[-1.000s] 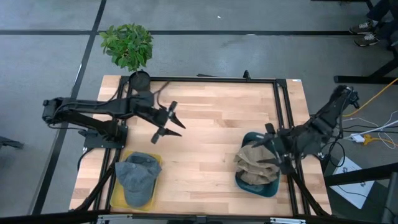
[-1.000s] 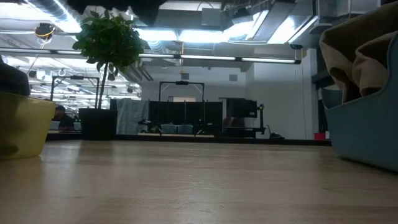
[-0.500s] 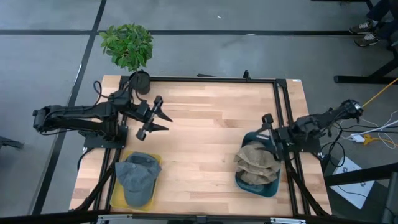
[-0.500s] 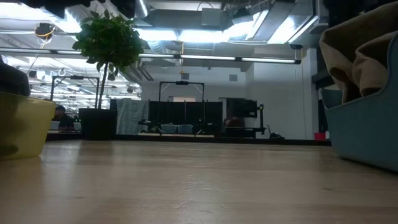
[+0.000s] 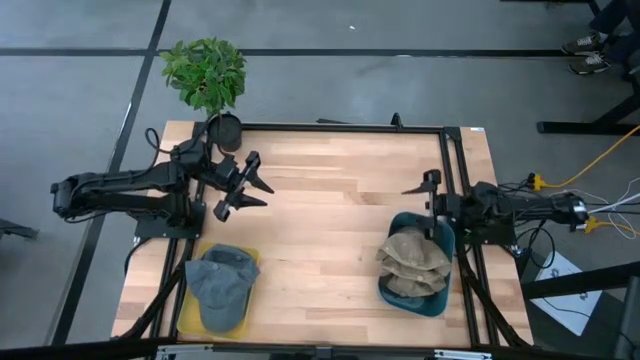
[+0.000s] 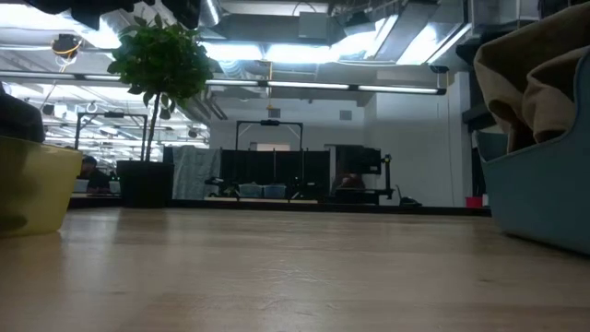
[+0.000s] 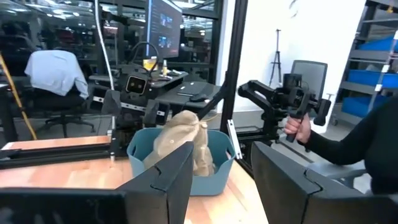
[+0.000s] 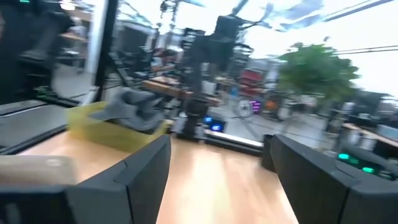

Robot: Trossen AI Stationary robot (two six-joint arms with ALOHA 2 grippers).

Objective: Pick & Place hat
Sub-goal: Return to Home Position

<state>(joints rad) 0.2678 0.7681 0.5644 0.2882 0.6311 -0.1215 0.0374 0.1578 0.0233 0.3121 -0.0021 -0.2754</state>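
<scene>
While the left gripper (image 5: 256,191) and right gripper (image 5: 425,205) are partly open, the blue cap (image 5: 220,285) lies in the yellow bin (image 5: 186,312), lower left, long axis top-to-bottom; brown caps (image 5: 412,262) fill the blue bin (image 5: 408,302), lower right.

We look out past the left claw (image 7: 224,171), whose two dark fingers (image 7: 165,186) stand spread apart with nothing between them. Straight ahead of the claw, well beyond its fingertips, a blue bin (image 7: 142,154) sits on the wooden table (image 7: 50,175), with brown caps (image 7: 183,134) heaped in it and rising above its rim. A black frame post (image 7: 233,62) stands behind the bin. Farther from the claw, a person's hand (image 7: 298,127) grips a dark handle (image 7: 292,99), and a pale garment (image 7: 59,71) hangs over a chair (image 7: 62,109).
</scene>
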